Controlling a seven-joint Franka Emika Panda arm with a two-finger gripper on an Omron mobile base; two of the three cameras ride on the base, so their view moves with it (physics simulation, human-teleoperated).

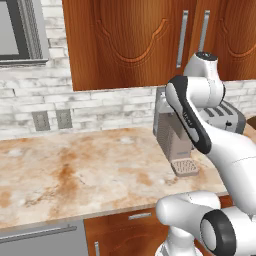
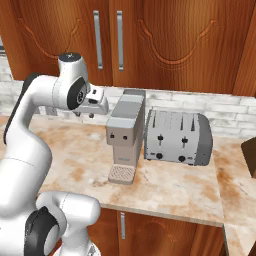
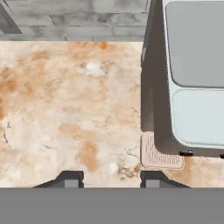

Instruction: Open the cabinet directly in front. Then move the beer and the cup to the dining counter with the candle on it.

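Cabinet (image 2: 150, 40) doors shut above the table (image 1: 75, 170); claw (image 3: 111, 178) hovers, jaws apart and empty, beside the coffee machine (image 2: 124, 135).

Cabinet (image 1: 125, 40) doors closed, interior hidden; tops cut by frame edge. Toaster (image 1: 225, 112) mostly behind the arm in left base view. Coffee machine (image 3: 192, 74) cut at top and right edges in hand view. Dark object (image 2: 250, 155) at right edge, unidentifiable
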